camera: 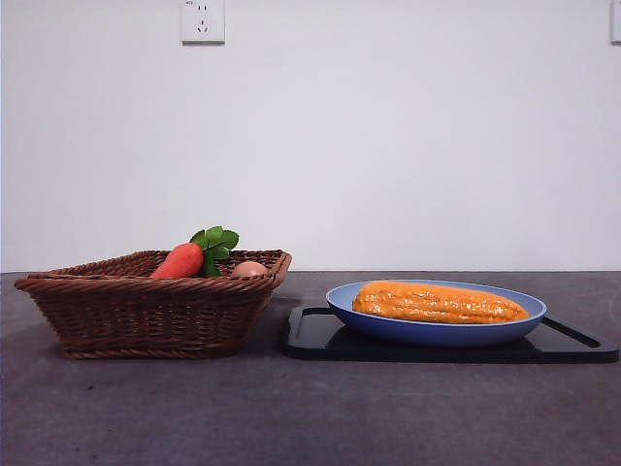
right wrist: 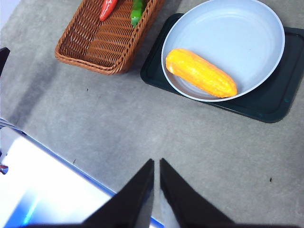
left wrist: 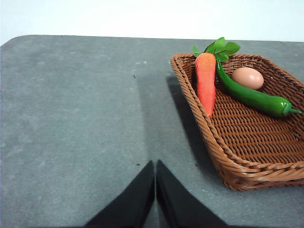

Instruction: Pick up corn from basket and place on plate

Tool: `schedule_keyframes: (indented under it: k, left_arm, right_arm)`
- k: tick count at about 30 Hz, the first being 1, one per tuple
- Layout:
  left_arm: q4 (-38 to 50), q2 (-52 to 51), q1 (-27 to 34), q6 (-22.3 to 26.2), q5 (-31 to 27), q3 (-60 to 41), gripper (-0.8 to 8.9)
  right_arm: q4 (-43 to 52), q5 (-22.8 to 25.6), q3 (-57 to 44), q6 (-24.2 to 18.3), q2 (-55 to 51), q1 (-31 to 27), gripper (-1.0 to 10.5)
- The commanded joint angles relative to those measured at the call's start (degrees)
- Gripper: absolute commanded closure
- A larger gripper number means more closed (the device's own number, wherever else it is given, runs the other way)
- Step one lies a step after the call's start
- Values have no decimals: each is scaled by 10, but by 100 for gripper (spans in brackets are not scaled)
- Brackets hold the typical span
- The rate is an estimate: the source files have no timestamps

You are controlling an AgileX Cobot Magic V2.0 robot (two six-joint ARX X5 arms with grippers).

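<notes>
The basket (camera: 146, 306) sits on the left of the surface (camera: 291, 408), holding a carrot (camera: 179, 261), a pepper (left wrist: 251, 97) and an egg (left wrist: 247, 78). Right of it, the corn (camera: 439, 303) lies in the plate (camera: 437, 333) on a tray (camera: 320, 340), so the placing looks done. Both claws, left (left wrist: 155, 190) and right (right wrist: 156, 187), hang pressed together and empty, well clear.

We're getting bright, even light and sharp focus everywhere; the basket (left wrist: 247, 137) is throwing a soft shadow leftward, and glare's blowing out the right wrist view's lower left.
</notes>
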Motion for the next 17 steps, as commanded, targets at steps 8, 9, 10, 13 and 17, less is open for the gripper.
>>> schedule_keyframes:
  k: [8, 9, 10, 13, 17]
  left_arm:
    - [0, -1, 2, -1, -1, -4, 806]
    - [0, -1, 2, -1, -1, -4, 806]
    - [0, -1, 2, -1, -1, -4, 806]
    - [0, -1, 2, -1, -1, -4, 806]
    - [0, -1, 2, -1, -1, -4, 806]
  right_arm:
    - [72, 24, 5, -55, -6, -13, 945]
    - [105, 37, -3, -71, -15, -23, 945]
    - [144, 45, -16, -82, -25, -34, 945]
    - [258, 46, -70, -84, -64, -58, 945]
    - [393, 54, -172, -84, -134, -91, 945]
